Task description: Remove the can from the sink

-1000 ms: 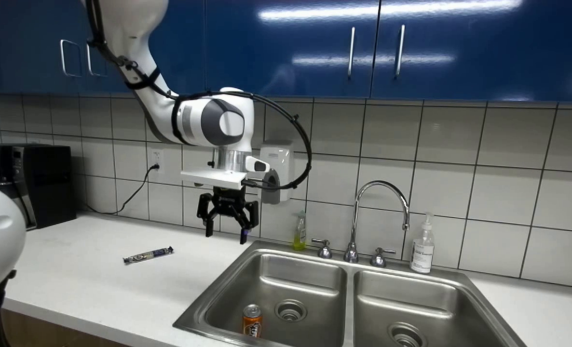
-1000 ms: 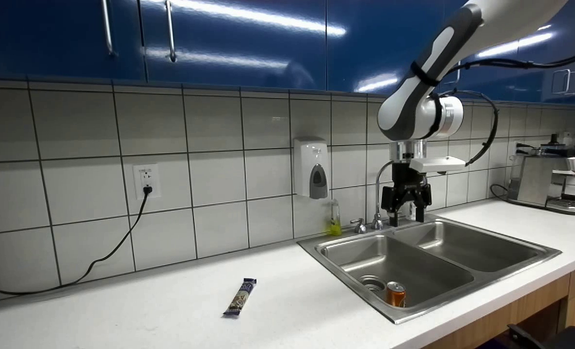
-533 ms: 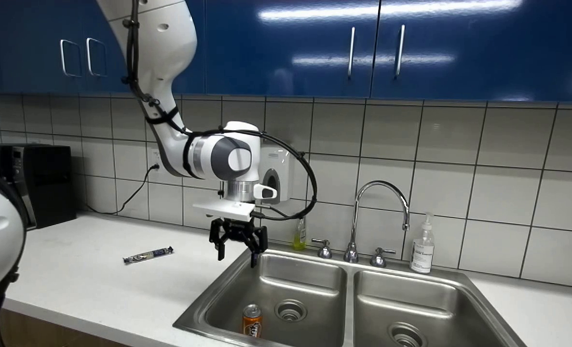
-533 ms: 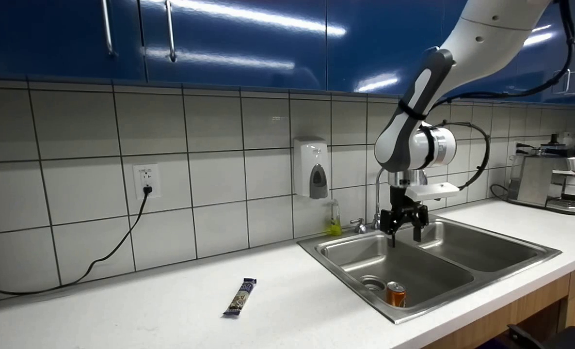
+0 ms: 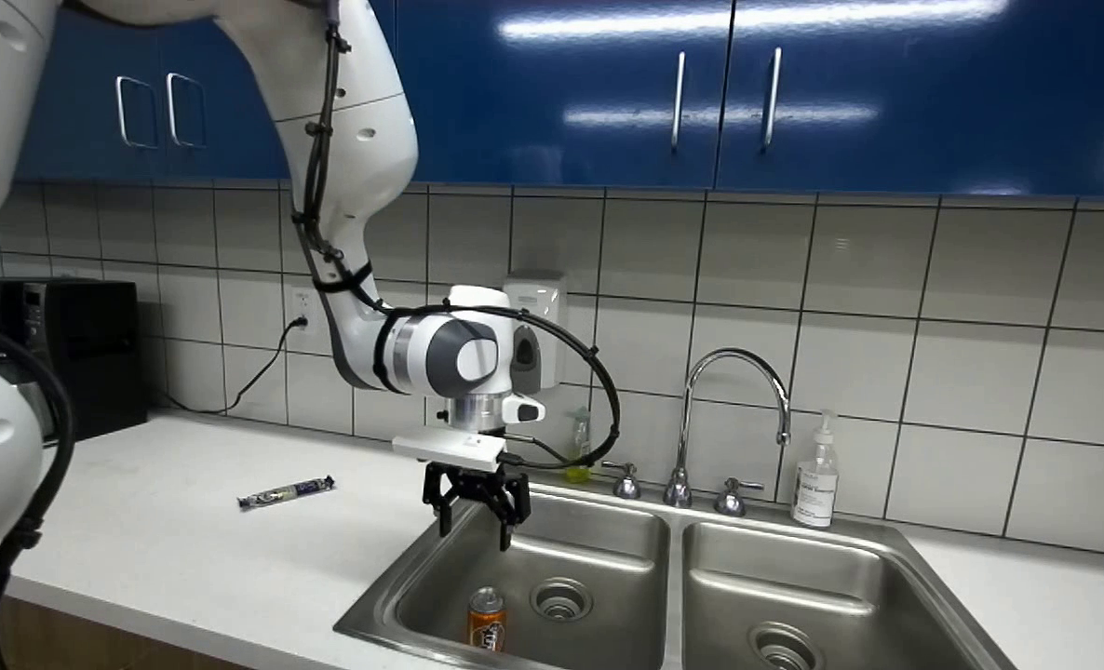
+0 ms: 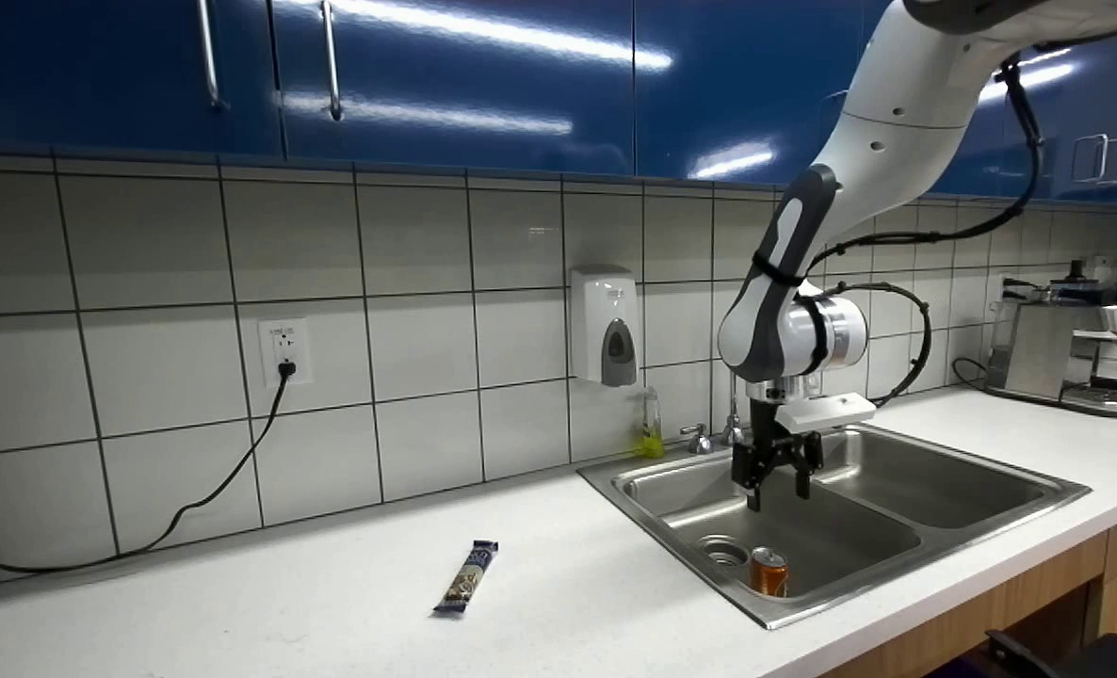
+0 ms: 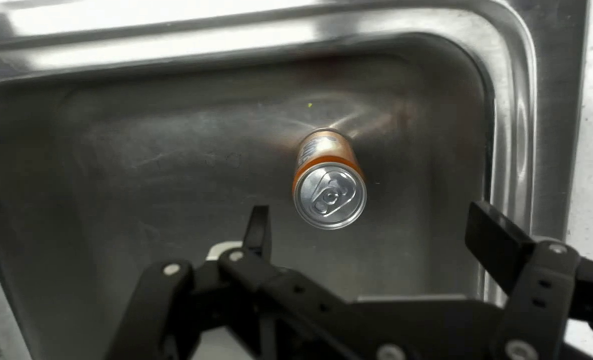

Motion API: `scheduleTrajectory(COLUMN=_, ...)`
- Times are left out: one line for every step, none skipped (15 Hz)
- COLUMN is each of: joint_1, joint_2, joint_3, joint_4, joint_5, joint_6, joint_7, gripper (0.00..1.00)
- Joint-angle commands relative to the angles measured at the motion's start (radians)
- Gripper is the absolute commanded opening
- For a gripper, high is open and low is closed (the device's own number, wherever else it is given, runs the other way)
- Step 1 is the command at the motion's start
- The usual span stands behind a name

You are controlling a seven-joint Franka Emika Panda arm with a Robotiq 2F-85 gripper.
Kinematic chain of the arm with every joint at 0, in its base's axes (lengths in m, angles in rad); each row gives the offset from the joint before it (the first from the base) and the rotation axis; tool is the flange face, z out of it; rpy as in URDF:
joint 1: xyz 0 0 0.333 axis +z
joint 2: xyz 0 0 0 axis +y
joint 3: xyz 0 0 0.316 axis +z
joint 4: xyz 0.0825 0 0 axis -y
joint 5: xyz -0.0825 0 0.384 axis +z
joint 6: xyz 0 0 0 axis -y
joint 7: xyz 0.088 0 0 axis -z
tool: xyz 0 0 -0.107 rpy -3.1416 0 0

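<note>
The orange can [image 5: 487, 625] with a silver top stands upright in the steel sink [image 5: 675, 586], in the bowl nearer the wrapped bar. It also shows in an exterior view [image 6: 768, 573] and in the wrist view [image 7: 329, 185], where its lid faces the camera. My gripper [image 5: 475, 533] is open and empty, with its fingertips pointing down above that bowl, higher than the can and nearer the faucet side. In the wrist view the can appears beyond the open fingers [image 7: 369, 220], between them sideways but closer to the left finger, not touching either.
A wrapped bar [image 6: 467, 576] lies on the white counter [image 6: 332, 603]. A chrome faucet [image 5: 682, 437], a yellow-green bottle [image 5: 578, 456] and a white pump bottle [image 5: 815, 479] stand along the sink's back. A soap dispenser [image 6: 606, 325] hangs on the wall. Blue cabinets [image 5: 552, 102] hang above.
My gripper has come down and forward, from near the wall and counter corner to over the bowl that holds the can. It stays open. The can has not moved.
</note>
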Motion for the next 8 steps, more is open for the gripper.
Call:
scheduleTrajectory(joint_1=-0.013, joint_2=0.098, joint_3=0.007, joint_4=0.072, joint_5=-0.027, joint_6=0.023, joint_7=0.042, gripper=1.00)
scheduleTrajectory(joint_1=-0.012, joint_2=0.119, joint_3=0.005, joint_4=0.084, joint_5=-0.028, joint_6=0.024, joint_7=0.046, gripper=1.00)
scheduleTrajectory(joint_1=-0.012, joint_2=0.141, joint_3=0.005, joint_4=0.098, joint_5=-0.029, joint_6=0.024, joint_7=0.049, gripper=1.00)
scheduleTrajectory(joint_1=-0.012, joint_2=0.160, joint_3=0.005, joint_4=0.109, joint_5=-0.030, joint_6=0.025, joint_7=0.051, gripper=1.00)
scheduleTrajectory(joint_1=-0.011, joint_2=0.178, joint_3=0.004, joint_4=0.122, joint_5=-0.030, joint_6=0.024, joint_7=0.053, gripper=1.00)
scheduleTrajectory(joint_1=-0.011, joint_2=0.195, joint_3=0.004, joint_4=0.132, joint_5=-0.030, joint_6=0.026, joint_7=0.055, gripper=1.00)
scheduleTrajectory(joint_1=-0.011, joint_2=0.211, joint_3=0.005, joint_4=0.143, joint_5=-0.028, joint_6=0.026, joint_7=0.057, gripper=1.00)
scheduleTrajectory(joint_1=-0.010, joint_2=0.226, joint_3=0.004, joint_4=0.153, joint_5=-0.030, joint_6=0.027, joint_7=0.059, gripper=1.00)
